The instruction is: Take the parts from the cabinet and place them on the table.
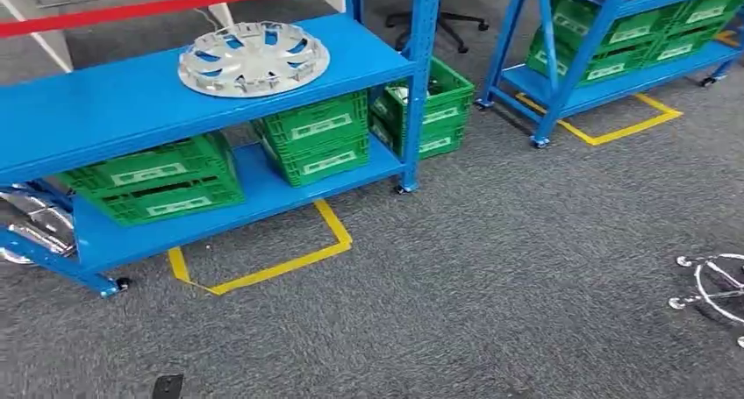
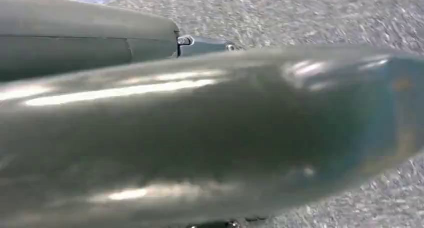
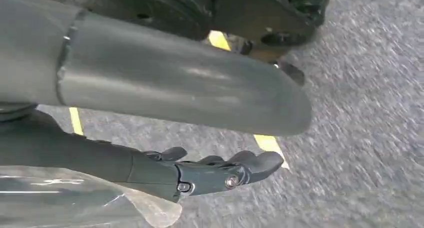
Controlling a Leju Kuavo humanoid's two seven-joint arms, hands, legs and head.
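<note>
Head view: a silver spoked plastic wheel cover [image 1: 253,59] is seen lying on the blue metal shelf rack [image 1: 105,110], not yet taken. Nothing is held by the right hand [image 3: 220,170], its fingers loosely extended; the left hand's state cannot be told

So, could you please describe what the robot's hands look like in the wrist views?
The right hand has dark grey fingers with small silver screws, beside a thick, smooth grey thumb. The left hand shows a glossy grey thumb, blurred, with a screwed dark finger behind.
</note>
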